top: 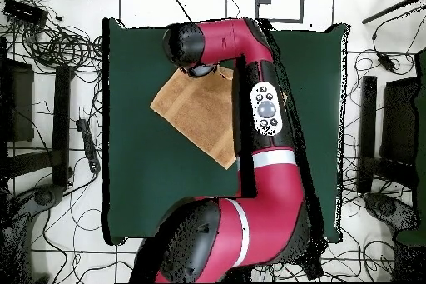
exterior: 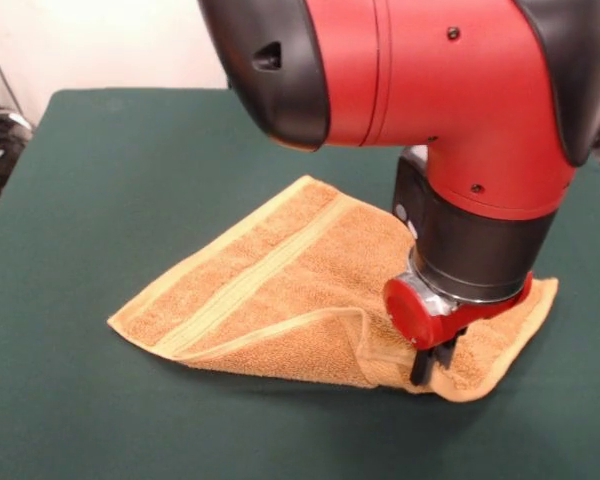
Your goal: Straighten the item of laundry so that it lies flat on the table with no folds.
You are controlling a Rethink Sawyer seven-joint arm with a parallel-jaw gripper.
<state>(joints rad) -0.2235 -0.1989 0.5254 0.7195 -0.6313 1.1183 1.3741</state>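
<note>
Folded towel [exterior: 310, 290], gripper [exterior: 432, 365] seemingly touching

A: What is blocking the towel [exterior: 280, 290]?
B: The arm [exterior: 430, 90] is hanging over its near corner, gripper [exterior: 432, 362] touching down there.
A: And beyond the towel?
B: Bare table [exterior: 110, 160] is lying open on every side.

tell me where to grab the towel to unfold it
Grip the folded-over flap's edge on the towel, near the gripper, coming straight down from above. That doubled layer lies over the lower one along the front, so lifting and drawing it outward should open the fold.
</note>
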